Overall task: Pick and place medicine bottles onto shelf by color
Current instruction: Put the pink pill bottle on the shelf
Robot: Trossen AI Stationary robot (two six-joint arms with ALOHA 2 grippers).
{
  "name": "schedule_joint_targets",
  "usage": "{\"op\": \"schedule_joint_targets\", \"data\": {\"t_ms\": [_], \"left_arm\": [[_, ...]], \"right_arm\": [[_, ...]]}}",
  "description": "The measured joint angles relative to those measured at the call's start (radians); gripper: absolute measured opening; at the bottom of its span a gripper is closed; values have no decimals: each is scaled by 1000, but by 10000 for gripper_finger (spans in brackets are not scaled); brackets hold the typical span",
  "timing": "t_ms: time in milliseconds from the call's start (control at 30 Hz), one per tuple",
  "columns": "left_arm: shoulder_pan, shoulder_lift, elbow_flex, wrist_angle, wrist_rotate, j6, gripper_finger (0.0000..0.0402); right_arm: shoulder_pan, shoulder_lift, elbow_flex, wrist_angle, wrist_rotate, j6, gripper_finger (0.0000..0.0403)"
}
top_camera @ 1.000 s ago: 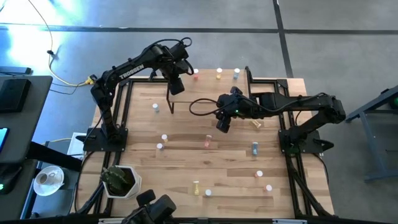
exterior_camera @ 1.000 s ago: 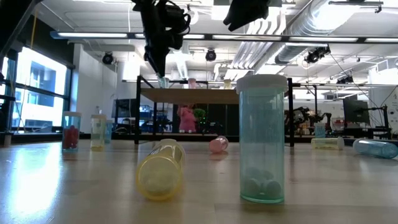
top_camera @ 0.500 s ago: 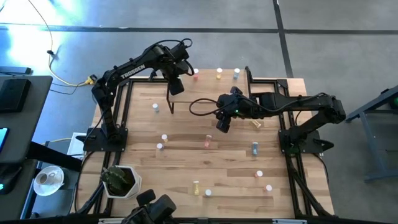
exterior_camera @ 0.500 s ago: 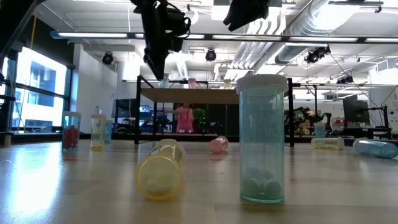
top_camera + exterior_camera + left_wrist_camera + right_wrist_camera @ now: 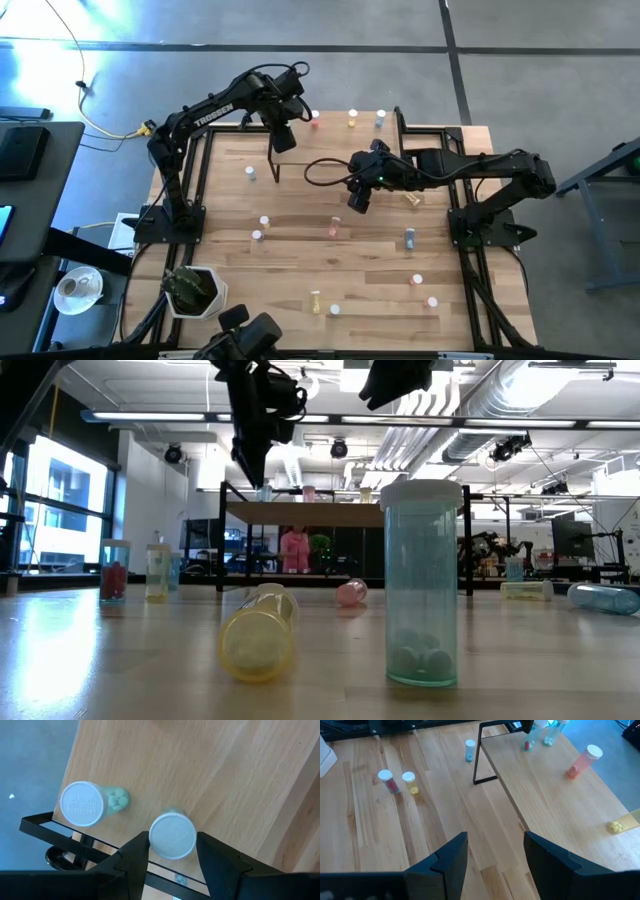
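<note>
The shelf (image 5: pixel 330 145) stands at the table's far middle on thin black legs. My left gripper (image 5: pixel 283 135) is over its left end, shut on a green bottle with a white cap (image 5: pixel 172 836). A second green bottle (image 5: pixel 81 804) stands on the shelf beside it. Pink, yellow and blue bottles (image 5: pixel 352 119) stand along the shelf's far edge. My right gripper (image 5: pixel 358 203) hovers open and empty by the shelf's near edge; it also shows in the right wrist view (image 5: pixel 495 855). My left gripper pinches the green bottle's white cap (image 5: pixel 155 840) between its two fingers, one on each side. The fingers come from above, pointing down. The bottle is upright at the shelf's left end (image 5: pixel 264 491); whether its base rests on the board, I cannot tell.
Several bottles stand or lie scattered on the table: blue (image 5: pixel 250 172), red and yellow (image 5: pixel 387 780), a green one upright (image 5: pixel 420 585) and a yellow one lying (image 5: pixel 258 635) near the front. A potted plant (image 5: pixel 195 290) stands at the near left corner.
</note>
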Motion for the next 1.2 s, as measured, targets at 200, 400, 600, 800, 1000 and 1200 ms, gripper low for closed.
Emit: {"op": "schedule_joint_targets", "data": {"t_ms": [200, 400, 600, 800, 1000, 1200], "left_arm": [[-1, -1, 1, -13, -24, 17, 156], [0, -3, 2, -21, -55, 16, 156], [0, -32, 2, -50, -59, 16, 156], [0, -80, 2, -51, -59, -11, 156], [-15, -128, 2, -65, -49, -59, 156], [-64, -179, 2, -64, 22, -89, 156]], "right_arm": [[0, 0, 0, 0, 0, 0, 185], [0, 0, 0, 0, 0, 0, 185], [0, 0, 0, 0, 0, -8, 185], [0, -3, -1, 0, 0, -8, 185], [0, -42, -1, -16, 0, -8, 185], [3, -101, -1, -38, 5, -3, 185]]}}
